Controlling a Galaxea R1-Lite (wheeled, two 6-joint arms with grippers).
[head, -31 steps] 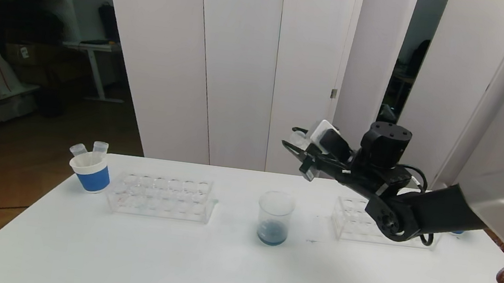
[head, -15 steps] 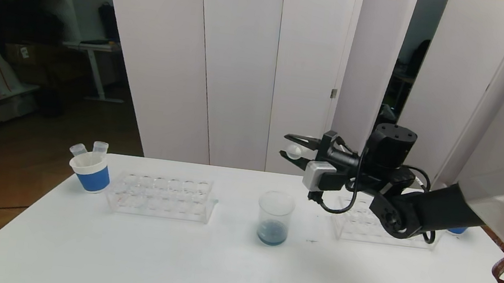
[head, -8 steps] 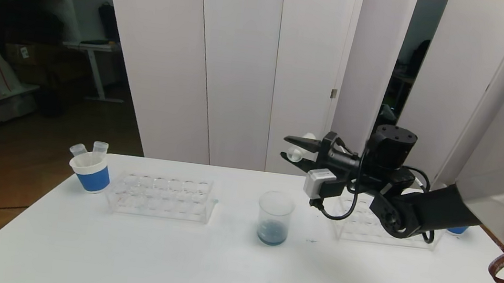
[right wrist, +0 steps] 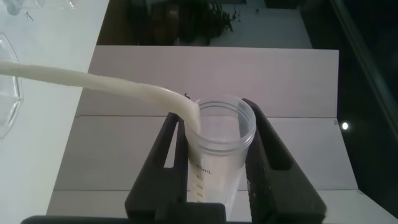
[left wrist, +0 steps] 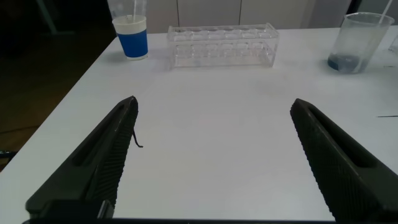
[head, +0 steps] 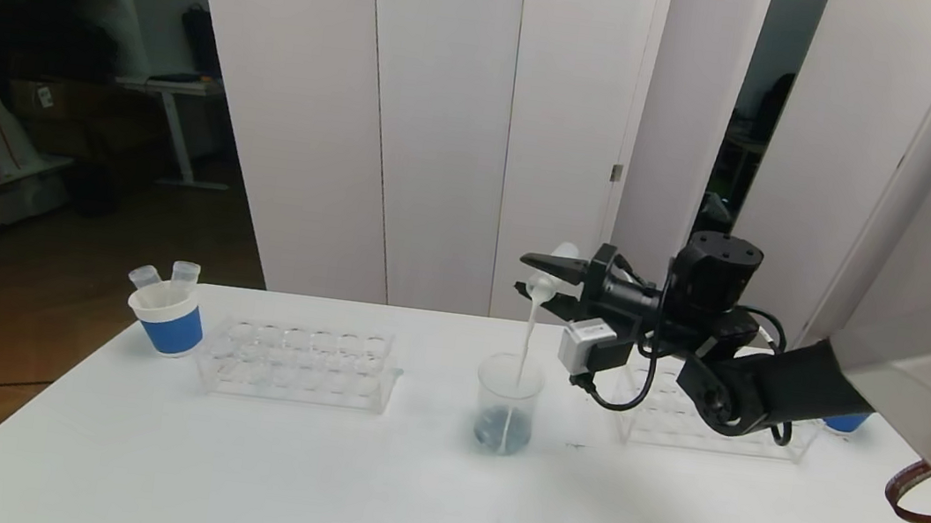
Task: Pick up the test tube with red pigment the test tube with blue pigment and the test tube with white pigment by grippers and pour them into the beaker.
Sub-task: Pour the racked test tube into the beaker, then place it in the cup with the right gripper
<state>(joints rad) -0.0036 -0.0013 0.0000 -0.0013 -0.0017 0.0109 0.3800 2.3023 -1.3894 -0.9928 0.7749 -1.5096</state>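
While tipped above the beaker (head: pixel 508 402), right end effector (head: pixel 545 285) clamped on streaming test tube with white pigment (right wrist: pixel 221 152), "40" graduation.

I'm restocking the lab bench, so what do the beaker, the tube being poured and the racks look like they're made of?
Beaker: clear, glossy, glass or hard plastic; blue liquid shows through.
Test tube with white pigment, shut in the right claw: translucent, likely plastic, with printed graduations.
Racks: clear, sharp-edged, probably acrylic.
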